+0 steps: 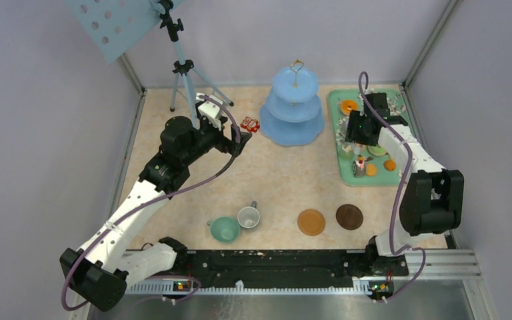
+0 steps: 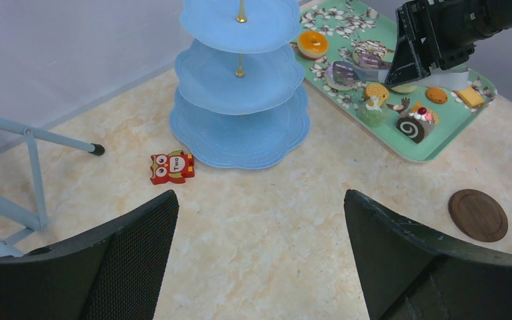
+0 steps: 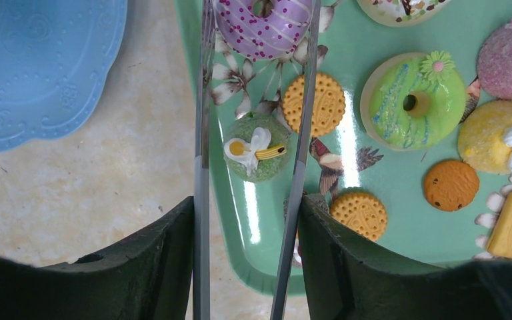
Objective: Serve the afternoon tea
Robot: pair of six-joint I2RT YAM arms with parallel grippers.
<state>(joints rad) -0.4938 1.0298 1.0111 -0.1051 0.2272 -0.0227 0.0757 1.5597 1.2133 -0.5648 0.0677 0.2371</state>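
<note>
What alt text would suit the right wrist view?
The right end effector grips metal tongs over a green tray, their arms flanking a purple donut and a green cupcake. Biscuits and a green donut lie to their right; the edge of a blue stand shows upper left.

The light-blue three-tier stand (image 1: 294, 110) stands upright with bare tiers at the far middle, donuts (image 3: 413, 101), a green cupcake (image 3: 256, 147) and orange biscuits (image 3: 314, 103) lie on the green tray (image 3: 400, 180) to its right, and near the front the teal cup (image 1: 225, 229) and grey-white cup (image 1: 248, 217) sit side by side, two round brown coasters (image 1: 311, 222) flat to their right.
</note>
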